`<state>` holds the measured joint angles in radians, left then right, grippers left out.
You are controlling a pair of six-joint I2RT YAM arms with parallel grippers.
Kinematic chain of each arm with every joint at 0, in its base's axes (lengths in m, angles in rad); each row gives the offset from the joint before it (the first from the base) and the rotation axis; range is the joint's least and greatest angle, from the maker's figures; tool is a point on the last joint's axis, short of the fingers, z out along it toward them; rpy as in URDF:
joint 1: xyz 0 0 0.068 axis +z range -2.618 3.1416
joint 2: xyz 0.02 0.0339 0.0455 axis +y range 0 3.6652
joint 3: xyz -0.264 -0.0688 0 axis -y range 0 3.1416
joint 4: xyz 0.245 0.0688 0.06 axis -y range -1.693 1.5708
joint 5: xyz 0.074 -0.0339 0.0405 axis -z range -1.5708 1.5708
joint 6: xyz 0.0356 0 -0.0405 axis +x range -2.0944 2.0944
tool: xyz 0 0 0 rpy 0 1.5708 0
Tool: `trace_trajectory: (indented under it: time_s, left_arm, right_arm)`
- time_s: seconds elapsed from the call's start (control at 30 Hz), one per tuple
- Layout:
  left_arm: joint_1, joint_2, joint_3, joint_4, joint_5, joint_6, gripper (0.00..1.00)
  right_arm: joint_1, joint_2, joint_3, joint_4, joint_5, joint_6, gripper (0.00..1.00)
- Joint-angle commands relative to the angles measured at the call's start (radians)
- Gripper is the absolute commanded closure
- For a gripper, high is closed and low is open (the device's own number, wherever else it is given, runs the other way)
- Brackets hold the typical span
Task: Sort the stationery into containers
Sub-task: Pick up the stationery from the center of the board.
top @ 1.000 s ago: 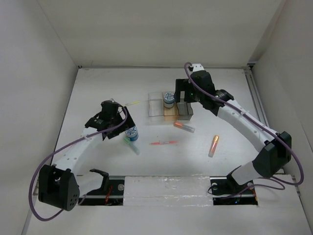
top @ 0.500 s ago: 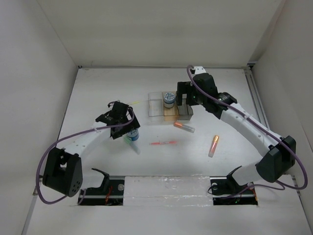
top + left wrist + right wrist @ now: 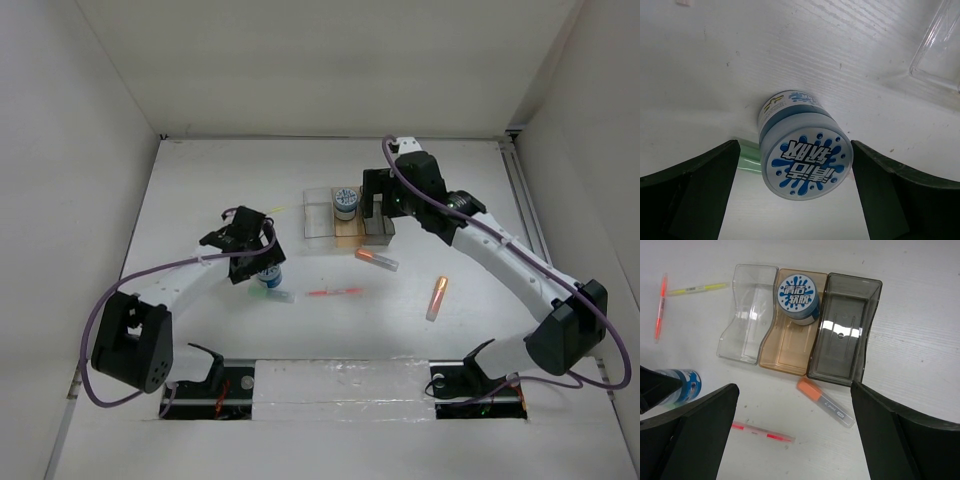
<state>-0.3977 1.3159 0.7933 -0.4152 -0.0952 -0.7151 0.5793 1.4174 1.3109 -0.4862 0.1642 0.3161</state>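
Observation:
A blue-white roll [image 3: 268, 273] stands on the table between the fingers of my open left gripper [image 3: 258, 262]. In the left wrist view the roll [image 3: 802, 150] has a gap to the left finger only, and a green marker [image 3: 746, 162] lies behind it. A second roll [image 3: 345, 201] stands in the amber bin [image 3: 349, 234], between the clear bin [image 3: 316, 222] and the grey bin [image 3: 379, 234]. My right gripper [image 3: 375, 203] hangs open and empty above the bins. Below it lie an orange marker [image 3: 825, 402] and a red pen [image 3: 762, 431].
Another orange marker [image 3: 437, 297] lies on the right of the table. A yellow-green pen [image 3: 697, 288] and an orange pen [image 3: 660, 307] lie left of the clear bin [image 3: 747, 315]. White walls enclose the table on three sides.
My left gripper has swung in and lowered so that its fingers straddle the roll. The green marker beside it has turned. My right gripper shifted slightly right, then held still.

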Motion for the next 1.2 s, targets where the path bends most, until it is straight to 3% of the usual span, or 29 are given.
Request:
trace_trajectory:
  time_s: [0.0, 0.17, 0.37, 0.43, 0.47, 0.63, 1.03, 1.17]
  left_arm:
    - [0.0, 0.023, 0.034, -0.01, -0.026, 0.02, 0.13]
    - [0.0, 0.045, 0.034, 0.001, -0.017, 0.02, 0.18]
    - [0.0, 0.045, 0.034, 0.01, -0.017, 0.02, 0.42]
    - [0.0, 0.045, 0.034, 0.01, -0.017, 0.02, 0.55]
    - [0.0, 0.036, 0.044, 0.01, -0.017, 0.02, 0.69]
    - [0.0, -0.007, 0.081, -0.019, -0.049, 0.011, 0.99]
    - [0.0, -0.01, 0.285, -0.065, 0.018, 0.103, 1.0]
    - [-0.094, 0.038, 0.409, -0.051, 0.043, 0.121, 1.0]
  right_arm:
    - [0.017, -0.015, -0.001, 0.024, 0.001, -0.012, 0.0]
    - [0.017, -0.015, -0.001, 0.024, 0.001, -0.012, 0.0]
    - [0.008, -0.015, -0.001, 0.034, 0.001, -0.012, 0.0]
    - [0.008, -0.015, -0.001, 0.034, 0.001, -0.012, 0.0]
    - [0.008, -0.015, -0.001, 0.034, 0.001, -0.012, 0.0]
    - [0.008, -0.015, -0.001, 0.034, 0.001, -0.012, 0.0]
    - [-0.01, -0.046, -0.001, 0.024, 0.04, 0.018, 0.0]
    - [-0.038, -0.103, -0.012, 0.024, 0.064, 0.061, 0.0]
